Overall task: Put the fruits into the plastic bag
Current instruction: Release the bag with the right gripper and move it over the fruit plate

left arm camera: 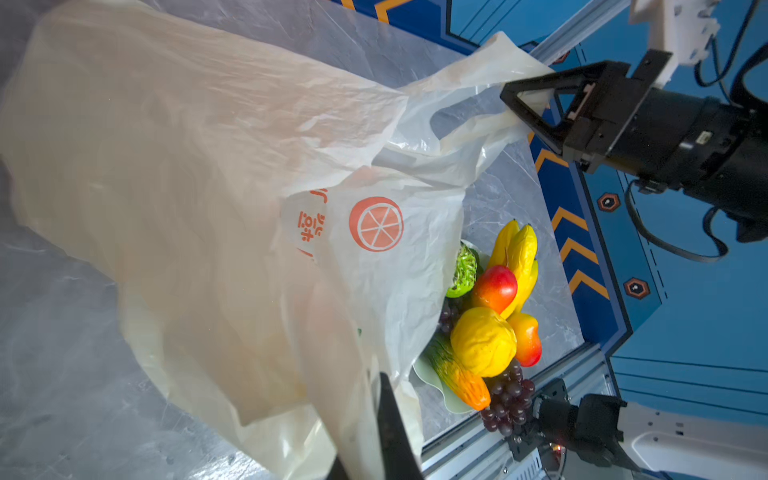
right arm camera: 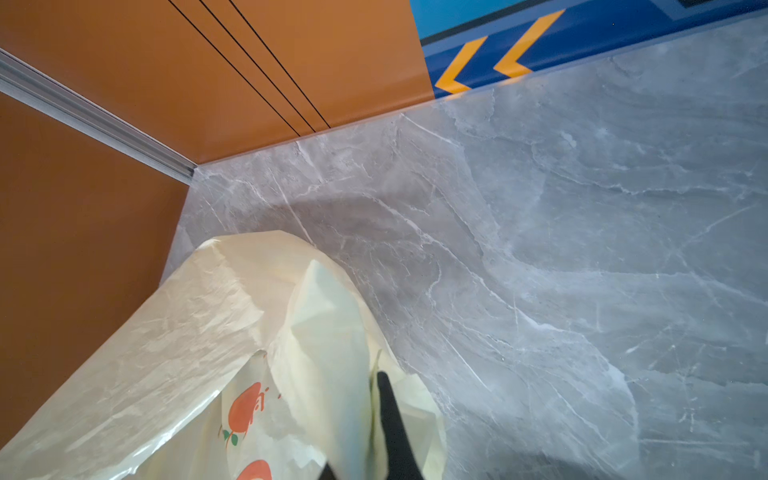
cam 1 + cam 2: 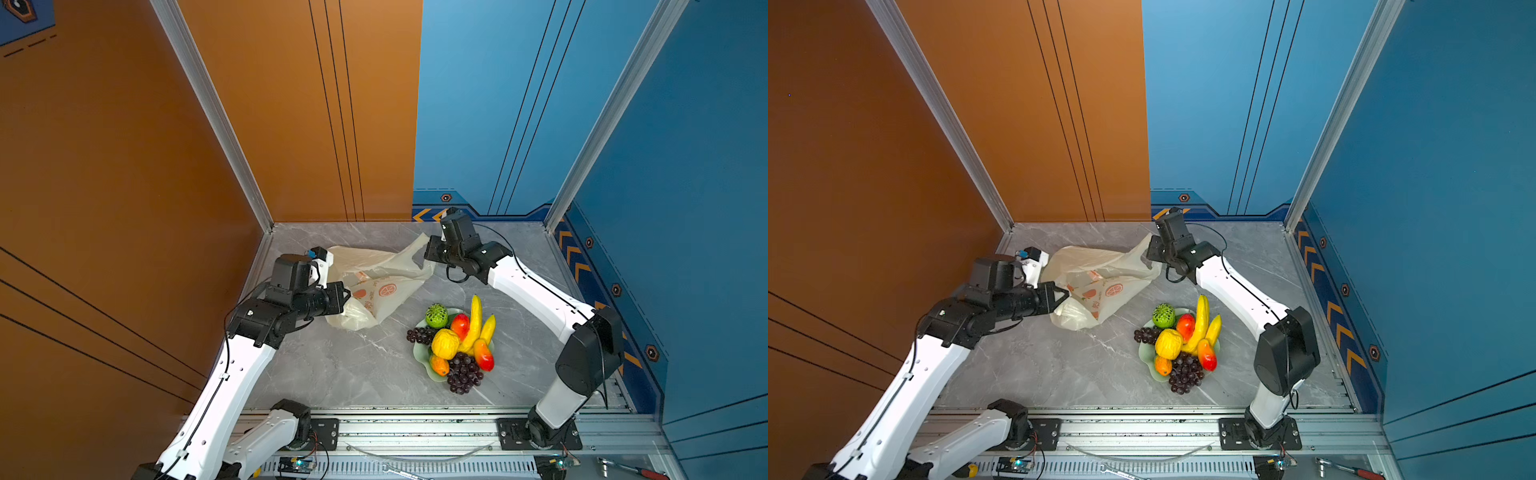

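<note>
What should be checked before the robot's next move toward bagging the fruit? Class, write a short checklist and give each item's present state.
1. Left gripper shut on the plastic bag: ok.
2. Right gripper shut on the bag's opposite end: ok.
3. Bag mouth open wide enough for fruit: cannot tell, the folds hide it.
4. Fruits piled together on the dish, none seen in the bag: ok.
5. One gripper free to pick fruit: not ok, both hold the bag.
</note>
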Robot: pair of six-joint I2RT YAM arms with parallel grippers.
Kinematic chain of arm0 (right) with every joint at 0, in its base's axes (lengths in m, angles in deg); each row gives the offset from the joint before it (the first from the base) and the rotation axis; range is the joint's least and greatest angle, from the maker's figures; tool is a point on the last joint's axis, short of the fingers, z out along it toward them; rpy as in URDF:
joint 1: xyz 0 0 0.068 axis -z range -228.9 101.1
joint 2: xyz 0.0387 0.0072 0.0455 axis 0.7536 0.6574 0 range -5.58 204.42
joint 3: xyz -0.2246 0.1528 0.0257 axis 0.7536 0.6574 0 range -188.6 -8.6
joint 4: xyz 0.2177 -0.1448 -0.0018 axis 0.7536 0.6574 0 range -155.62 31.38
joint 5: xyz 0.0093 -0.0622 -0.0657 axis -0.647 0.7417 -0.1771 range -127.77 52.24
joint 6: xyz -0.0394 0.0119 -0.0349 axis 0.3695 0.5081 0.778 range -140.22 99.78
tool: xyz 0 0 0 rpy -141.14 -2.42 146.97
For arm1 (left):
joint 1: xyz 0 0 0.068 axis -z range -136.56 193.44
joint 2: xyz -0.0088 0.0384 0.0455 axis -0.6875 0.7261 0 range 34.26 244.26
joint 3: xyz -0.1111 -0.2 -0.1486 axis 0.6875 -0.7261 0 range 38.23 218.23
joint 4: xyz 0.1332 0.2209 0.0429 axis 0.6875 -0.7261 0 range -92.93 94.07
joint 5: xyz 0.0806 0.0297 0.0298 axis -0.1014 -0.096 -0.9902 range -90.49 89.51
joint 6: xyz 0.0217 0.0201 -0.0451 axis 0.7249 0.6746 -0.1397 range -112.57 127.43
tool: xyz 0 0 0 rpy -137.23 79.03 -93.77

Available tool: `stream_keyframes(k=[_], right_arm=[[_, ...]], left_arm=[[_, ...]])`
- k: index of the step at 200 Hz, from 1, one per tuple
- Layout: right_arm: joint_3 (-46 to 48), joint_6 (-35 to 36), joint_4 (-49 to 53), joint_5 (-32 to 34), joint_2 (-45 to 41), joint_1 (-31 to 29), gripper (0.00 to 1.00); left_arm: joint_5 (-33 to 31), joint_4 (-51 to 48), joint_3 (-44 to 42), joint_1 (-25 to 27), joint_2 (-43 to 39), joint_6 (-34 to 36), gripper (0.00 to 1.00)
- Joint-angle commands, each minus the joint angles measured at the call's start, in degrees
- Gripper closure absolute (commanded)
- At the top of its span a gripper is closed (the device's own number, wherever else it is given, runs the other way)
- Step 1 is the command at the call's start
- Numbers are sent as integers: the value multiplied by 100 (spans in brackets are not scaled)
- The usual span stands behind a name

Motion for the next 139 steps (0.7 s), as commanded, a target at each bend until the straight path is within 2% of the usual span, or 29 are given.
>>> stream_keyframes(k=[1,24,35,47,70,88,96,101,134,139], right_arm=[[263,-76,32,94,-52,117,95],[472,-82,-12,26,-95,181,92],[546,-92,-6,-42,-157,201,85],[638,-121,13,-133,-274,234,74],[721,-117,307,-145,-632,254,41],[683,7,783,-135,-972,272,23],[640,58,1066,-91,-1129,280,21],[603,78,1278,-52,-1228,292,15],[284,30,2822,294,-1887,329,11],[261,-21,3022,308,-1990,327,4]], left_arm=[[-94,-105,-178,380,36,-110,100],[-230,90,-438,666,62,-268,100],[-260,222,-525,766,55,-373,100],[-284,322,-566,823,55,-473,100],[-295,418,-538,889,101,-522,100],[-267,426,-459,906,183,-500,100],[-252,441,-424,916,224,-486,100],[-243,442,-406,923,246,-477,100],[-210,469,-308,967,360,-431,100],[-202,475,-298,969,363,-430,100]])
